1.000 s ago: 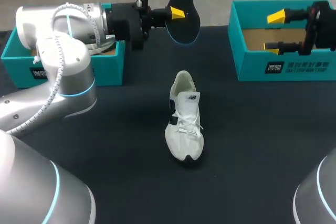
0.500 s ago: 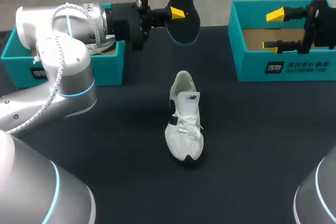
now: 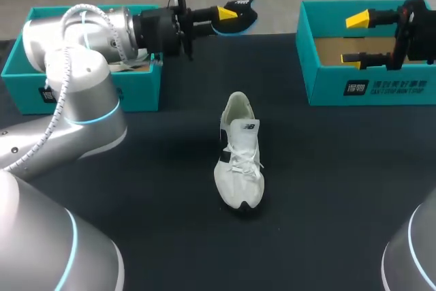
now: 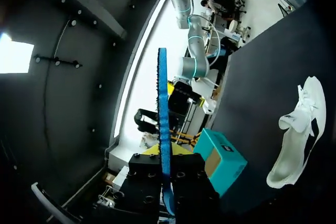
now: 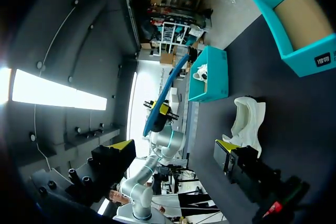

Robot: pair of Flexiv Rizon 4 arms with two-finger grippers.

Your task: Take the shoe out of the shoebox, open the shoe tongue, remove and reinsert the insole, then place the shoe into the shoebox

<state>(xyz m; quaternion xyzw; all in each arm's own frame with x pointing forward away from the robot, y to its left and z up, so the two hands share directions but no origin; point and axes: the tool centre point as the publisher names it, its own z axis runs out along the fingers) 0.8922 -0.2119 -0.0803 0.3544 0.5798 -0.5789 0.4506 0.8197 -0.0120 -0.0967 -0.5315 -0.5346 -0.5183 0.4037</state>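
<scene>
A white sneaker (image 3: 238, 151) lies on its sole in the middle of the black table, toe toward me; it also shows in the left wrist view (image 4: 296, 135) and the right wrist view (image 5: 249, 116). My left gripper (image 3: 227, 13) is shut on a dark insole with a blue underside (image 3: 237, 18), held in the air over the table's far edge, lying roughly flat. Between the left fingers the insole (image 4: 163, 129) shows edge-on. My right gripper (image 3: 360, 42) hangs open above the right teal shoebox (image 3: 368, 90), nothing between its fingers.
A second teal shoebox (image 3: 88, 90) with another white shoe in it stands at the far left, behind my left arm. Black tabletop lies all round the sneaker.
My left wrist has rolled, turning the insole from face-on and upright to nearly flat and edge-on. The sneaker and the right arm have not moved.
</scene>
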